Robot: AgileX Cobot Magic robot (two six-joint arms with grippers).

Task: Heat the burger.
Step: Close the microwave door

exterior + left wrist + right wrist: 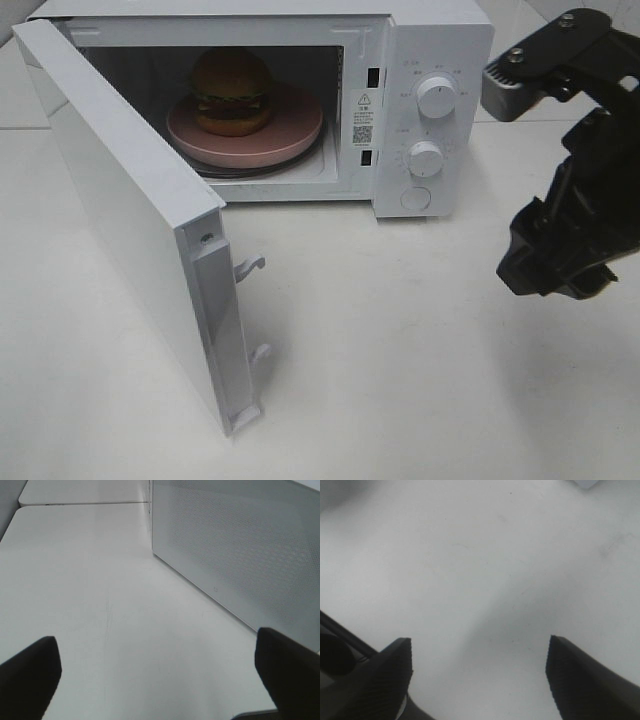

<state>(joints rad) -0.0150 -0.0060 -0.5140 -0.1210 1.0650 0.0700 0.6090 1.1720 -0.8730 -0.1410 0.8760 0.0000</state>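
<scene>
The burger [232, 90] sits on a pink round plate [290, 135] inside the white microwave [430, 50], whose door [120, 210] stands swung wide open toward the front left. My right gripper [555, 275] hangs at the right of the exterior view, away from the microwave; in the right wrist view its fingers [385, 672] are spread over bare table, right gripper [479, 650] open and empty. The left gripper [157, 665] is open and empty too, with the door's outer face [235, 545] ahead of it. The left arm does not show in the exterior view.
The microwave's two white knobs [436, 98] and a round button [414, 199] sit on its right panel. Door latches [250, 267] stick out from the door's edge. White table [420, 360] spreads in front. A seam between tabletops [85, 503] runs beyond the left gripper.
</scene>
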